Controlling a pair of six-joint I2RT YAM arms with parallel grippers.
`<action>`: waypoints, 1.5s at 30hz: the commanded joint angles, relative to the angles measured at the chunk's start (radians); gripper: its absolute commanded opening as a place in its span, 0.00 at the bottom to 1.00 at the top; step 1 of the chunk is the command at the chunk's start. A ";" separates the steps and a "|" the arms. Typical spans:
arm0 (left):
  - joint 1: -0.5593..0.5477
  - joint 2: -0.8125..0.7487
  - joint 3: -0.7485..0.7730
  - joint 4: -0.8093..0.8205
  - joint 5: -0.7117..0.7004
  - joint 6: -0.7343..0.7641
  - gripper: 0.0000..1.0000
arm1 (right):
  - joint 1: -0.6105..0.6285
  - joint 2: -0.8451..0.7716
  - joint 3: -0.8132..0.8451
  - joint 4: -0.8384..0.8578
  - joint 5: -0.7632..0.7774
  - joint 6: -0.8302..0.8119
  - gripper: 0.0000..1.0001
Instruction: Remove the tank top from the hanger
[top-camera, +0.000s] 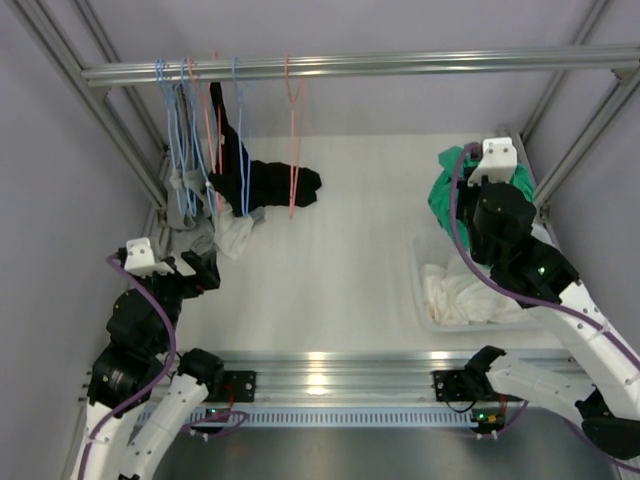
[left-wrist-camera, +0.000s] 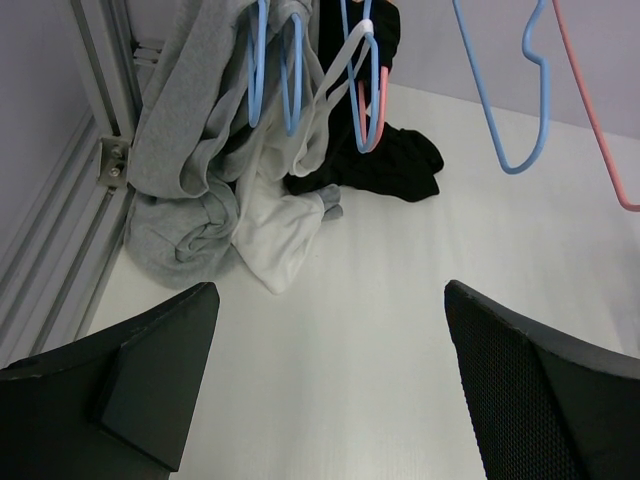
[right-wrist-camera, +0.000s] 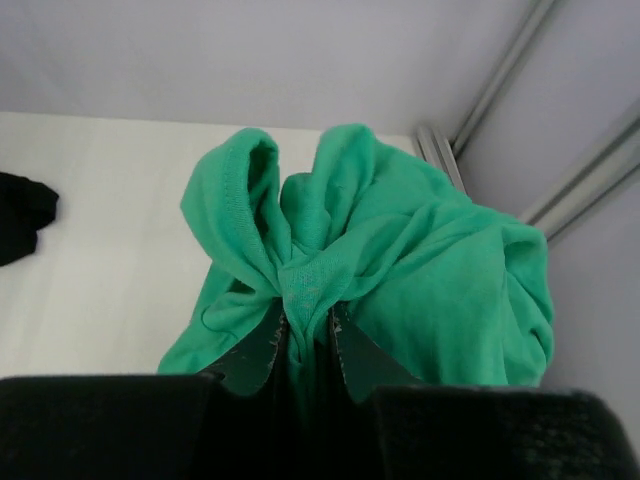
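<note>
Looks like a robotics lab test cell: plain grey walls, aluminium extrusion frame (top-camera: 100, 110), metal rail (top-camera: 350, 66) carrying plastic hangers (left-wrist-camera: 515, 168), white tabletop (top-camera: 350, 260), clear bin (top-camera: 418, 285).

Bright even light, soft shadows, glare on front rail (top-camera: 320, 360), sharp focus

Top view: you look down from above and behind the arm bases, facing the far wall, far enough back to take in the whole table (top-camera: 350, 260) and the rail (top-camera: 350, 66).
Left wrist view: you sit low at the near left, facing the hangers (left-wrist-camera: 293, 100) in the far-left corner; the left end effector (left-wrist-camera: 328, 330) frames the bottom edge.
Right wrist view: you are close behind the right end effector (right-wrist-camera: 308, 320), facing the far-right corner; green cloth (right-wrist-camera: 420, 260) fills the middle of the frame.
Shared: the black cloth (top-camera: 285, 183) shows in all three, in the right wrist view only at the left edge.
</note>
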 joint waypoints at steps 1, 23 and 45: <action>0.000 -0.003 -0.004 0.048 -0.007 0.004 0.99 | -0.013 -0.085 -0.049 -0.019 0.034 0.080 0.00; 0.000 -0.006 -0.007 0.057 0.028 0.010 0.99 | -0.013 -0.426 -0.450 -0.187 0.127 0.499 0.00; -0.001 -0.057 -0.008 0.063 0.064 0.013 0.99 | -0.609 0.115 -0.758 0.019 -0.343 0.862 0.00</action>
